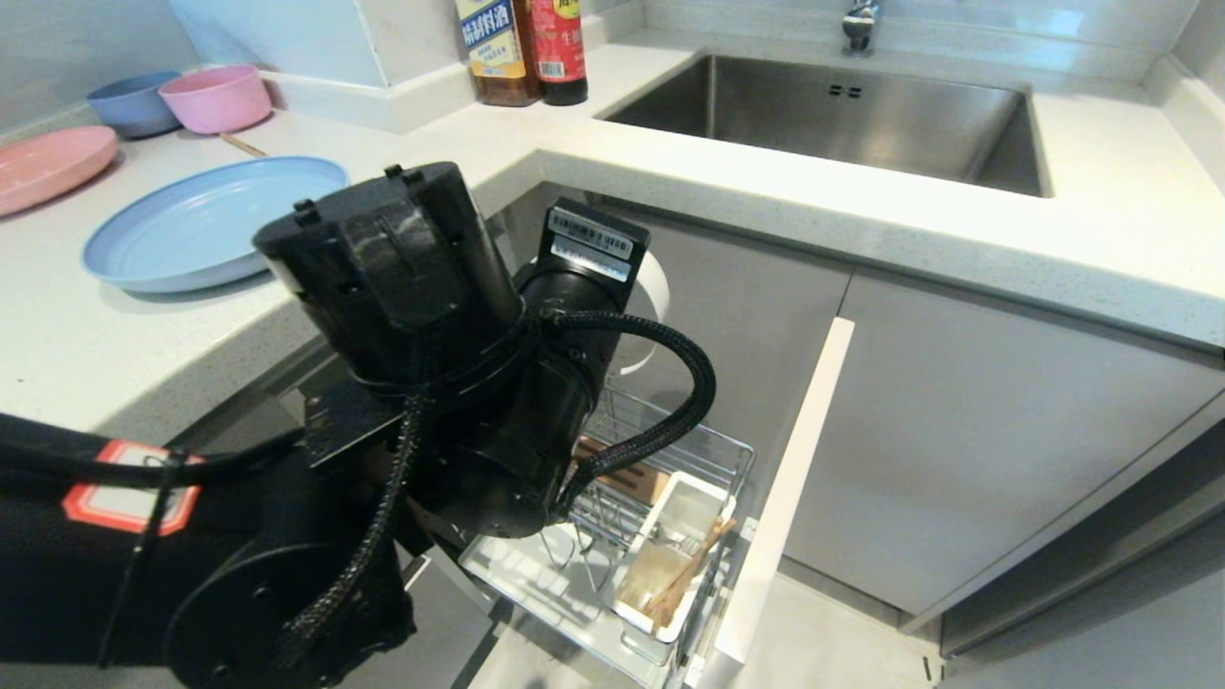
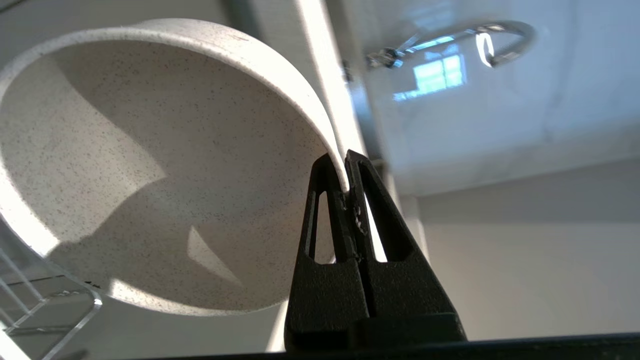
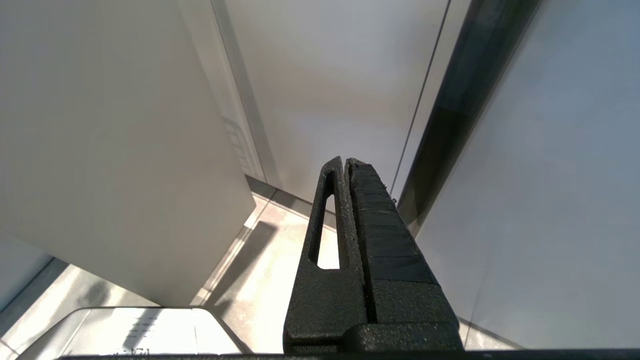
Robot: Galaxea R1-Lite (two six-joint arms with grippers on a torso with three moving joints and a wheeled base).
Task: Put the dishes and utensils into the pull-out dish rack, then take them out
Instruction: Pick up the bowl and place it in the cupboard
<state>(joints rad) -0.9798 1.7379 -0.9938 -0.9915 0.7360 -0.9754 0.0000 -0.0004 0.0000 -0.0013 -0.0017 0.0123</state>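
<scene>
My left gripper (image 2: 345, 167) is shut on the rim of the cream speckled bowl (image 2: 150, 165), one finger inside and one outside. The bowl hangs tilted on its side above the pull-out dish rack (image 1: 713, 450), and in the head view only a white sliver of it (image 1: 657, 297) shows behind my left wrist. The pale blue plate (image 1: 206, 225) lies flat on the counter at the left. Light-wood chopsticks (image 1: 691, 569) lean in the rack's white utensil cup (image 1: 703, 493). The fork I cannot make out. My right gripper (image 3: 346, 162) is shut on nothing and hangs parked over the floor.
The rack's narrow cabinet front (image 1: 790, 478) stands pulled out to the right of the basket. A pink plate (image 1: 48, 167), a pink bowl (image 1: 215, 96) and a blue bowl (image 1: 129, 103) sit at the counter's back left. Two bottles (image 1: 522, 48) stand beside the steel sink (image 1: 833, 115).
</scene>
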